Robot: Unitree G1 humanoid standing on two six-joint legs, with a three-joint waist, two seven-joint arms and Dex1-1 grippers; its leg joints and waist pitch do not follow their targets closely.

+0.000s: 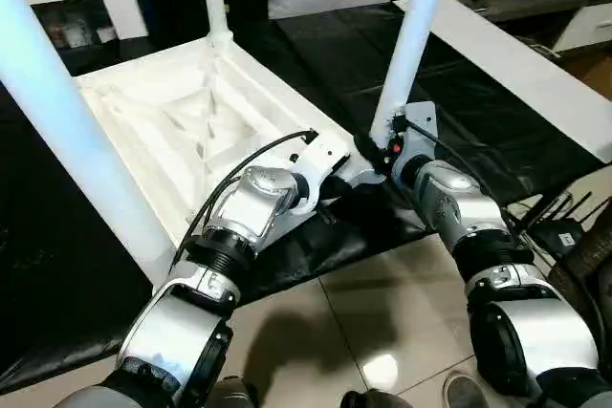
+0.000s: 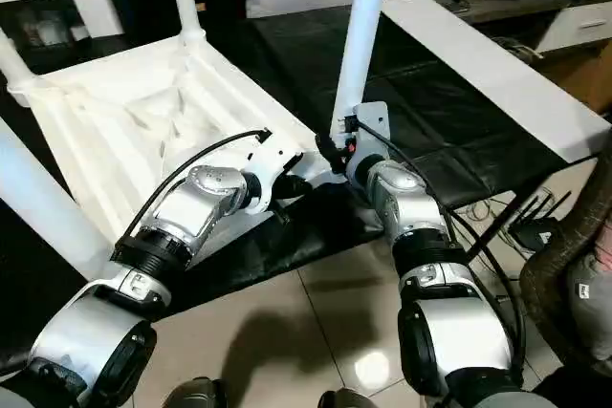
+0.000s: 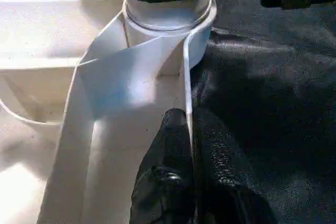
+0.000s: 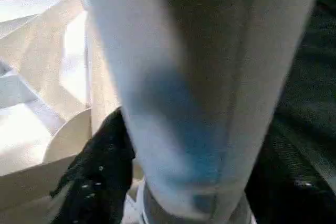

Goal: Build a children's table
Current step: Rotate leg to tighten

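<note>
Claws differ: left claw (image 3: 191,171) pinches table rim (image 3: 185,77), right claw (image 4: 184,182) straddles leg (image 4: 199,77).

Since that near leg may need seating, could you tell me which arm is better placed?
Right: the right gripper straddles the leg near its socket, while the left gripper pinches the table's rim.

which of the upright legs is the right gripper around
The leg in the corner socket nearest the robot's right arm; the right gripper brackets its base. The other legs stand untouched.
</note>
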